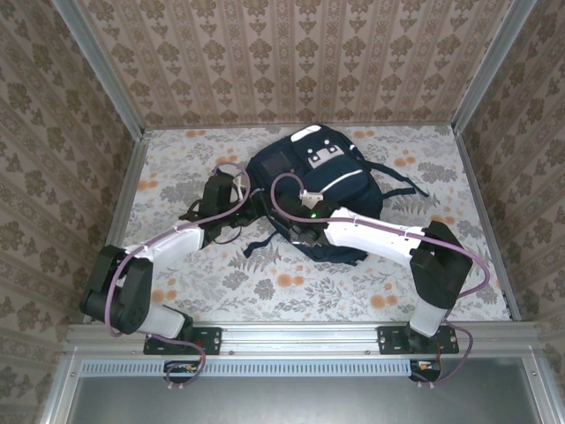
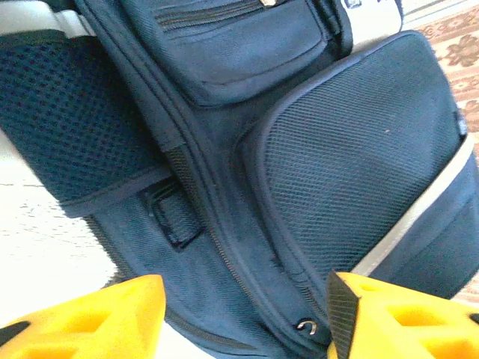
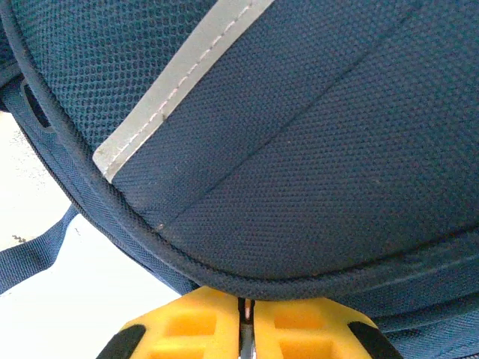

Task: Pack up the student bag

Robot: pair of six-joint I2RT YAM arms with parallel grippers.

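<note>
Student bag (image 3: 284,149) rim — touching the closed right end effector (image 3: 245,314).

**Navy bag, yellow hands, flowered bench**

The large navy-blue fabric student bag (image 1: 313,190) has pale grey reflective stripes, white patches and dark mesh pockets. My left hand (image 2: 245,299) and right hand (image 3: 245,303) are bright yellow. The bench (image 1: 424,291) is white with grey leaves and orange blossoms. The papered walls (image 1: 291,53) are beige with brown floral stripes.
</note>
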